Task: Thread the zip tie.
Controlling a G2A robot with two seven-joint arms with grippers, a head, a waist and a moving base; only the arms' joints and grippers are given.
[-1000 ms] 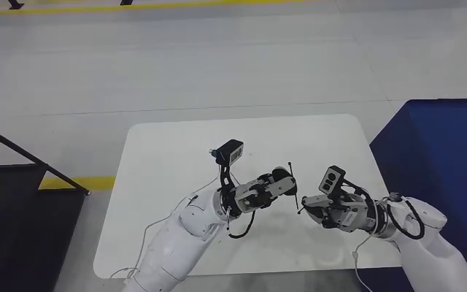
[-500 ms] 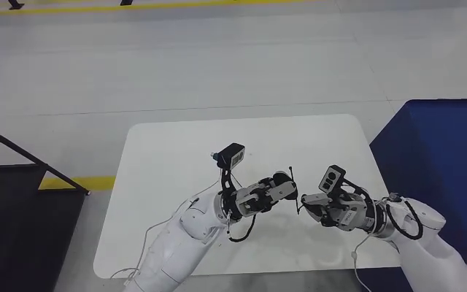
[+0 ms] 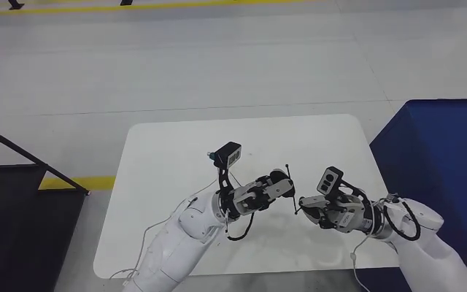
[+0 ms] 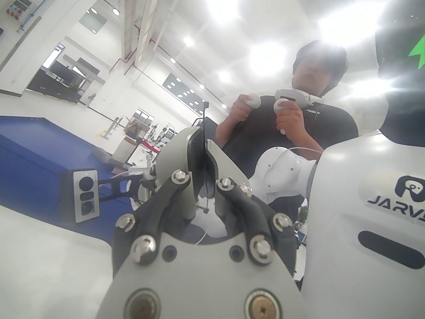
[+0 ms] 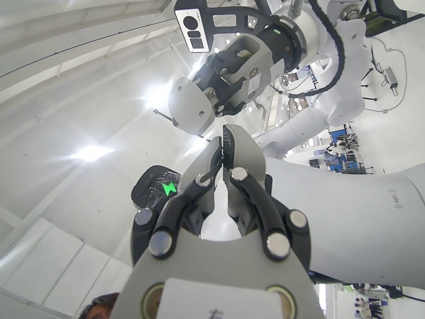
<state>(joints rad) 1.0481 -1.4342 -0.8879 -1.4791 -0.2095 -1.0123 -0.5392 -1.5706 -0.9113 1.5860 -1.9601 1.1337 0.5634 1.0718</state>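
**Operator:** My left gripper [image 4: 204, 142] is clamped on the thin black plastic zip tie [image 4: 204, 117]. It pinches the strap part-way along, with what looks like the head end standing free beyond the fingers.

**Spotter:** And the other one?

**Operator:** My right gripper [image 5: 223, 149] is closed too. I judge it has the tail, since a black strand lies between its pads. Both grippers hang close together above the white rounded table [image 3: 168, 146], and the zip tie spans between them, clear of the surface.

**Spotter:** How will it behave?

**Operator:** Very light, springy and smooth-sided, I expect. It should bow rather than hold a line, and it could slide or twist in the pads. I'd take the tail near its tip for steering and hold the strap just beside the head, so the slot sits steady. If I grip too far back, I think the tail will whip off target.
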